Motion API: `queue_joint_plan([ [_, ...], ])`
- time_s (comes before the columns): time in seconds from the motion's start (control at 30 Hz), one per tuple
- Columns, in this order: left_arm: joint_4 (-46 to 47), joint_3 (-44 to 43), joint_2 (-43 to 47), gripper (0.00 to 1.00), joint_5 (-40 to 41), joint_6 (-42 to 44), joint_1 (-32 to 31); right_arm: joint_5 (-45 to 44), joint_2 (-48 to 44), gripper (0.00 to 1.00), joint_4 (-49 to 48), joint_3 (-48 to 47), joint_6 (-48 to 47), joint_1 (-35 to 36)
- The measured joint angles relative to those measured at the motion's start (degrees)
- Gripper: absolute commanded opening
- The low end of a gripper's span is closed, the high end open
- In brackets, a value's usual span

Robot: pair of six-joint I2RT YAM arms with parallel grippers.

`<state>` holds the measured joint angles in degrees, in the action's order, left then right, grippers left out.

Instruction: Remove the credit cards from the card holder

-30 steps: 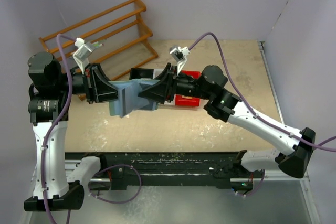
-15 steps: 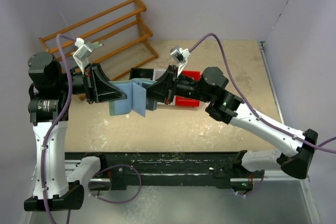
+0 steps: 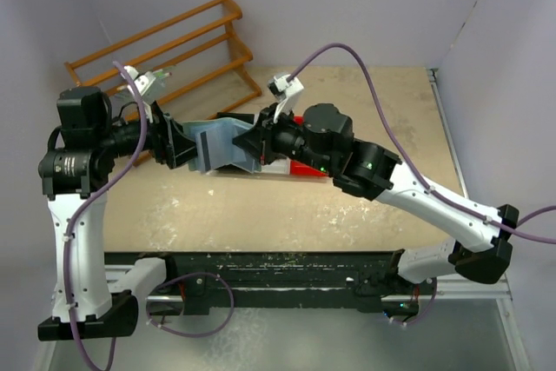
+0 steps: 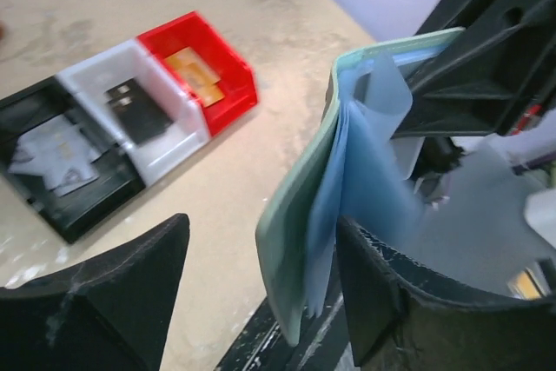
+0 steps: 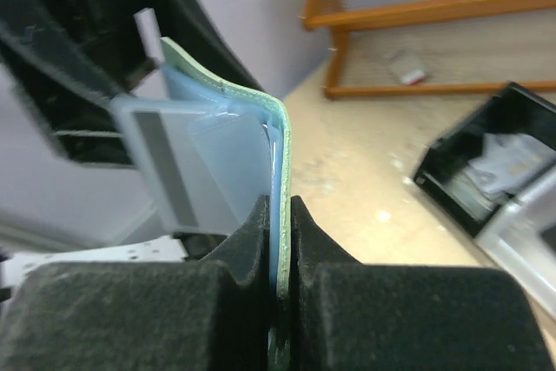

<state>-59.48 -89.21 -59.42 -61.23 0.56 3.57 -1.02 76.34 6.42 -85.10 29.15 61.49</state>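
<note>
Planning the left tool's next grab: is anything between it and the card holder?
Nothing visible. The card holder sits directly between the fingers of the open left tool, while the right tool pinches one cover.

card holder — in right claw

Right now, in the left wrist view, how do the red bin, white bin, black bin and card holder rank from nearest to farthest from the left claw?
1. Card holder: upright, inside the open left claw.
2. Black bin: near end of the row, on the left.
3. White bin: middle of the row.
4. Red bin: far end of the row.
</note>
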Motion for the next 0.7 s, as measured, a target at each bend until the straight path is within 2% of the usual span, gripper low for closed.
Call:
queue_joint_plan([
  [0.13,-0.90,1.46,2.91,0.75,7.56,2.75,0.00,-9.29,2.60,0.00,8.37,-4.52,-3.65,1.77],
  [0.27,-0.83,1.53,6.45,0.75,11.82,4.81,0.00,-14.05,3.65,0.00,13.57,-5.29,-6.88,2.60],
  [0.47,-0.63,3.89,7.93,0.79,9.42,6.05,0.00,-13.22,3.15,0.00,13.90,-5.18,-8.24,2.69],
  [0.7,-0.02,10.84,5.22,0.82,4.37,3.93,0.00,-4.42,-0.26,0.00,10.21,-2.62,-8.09,2.71],
])
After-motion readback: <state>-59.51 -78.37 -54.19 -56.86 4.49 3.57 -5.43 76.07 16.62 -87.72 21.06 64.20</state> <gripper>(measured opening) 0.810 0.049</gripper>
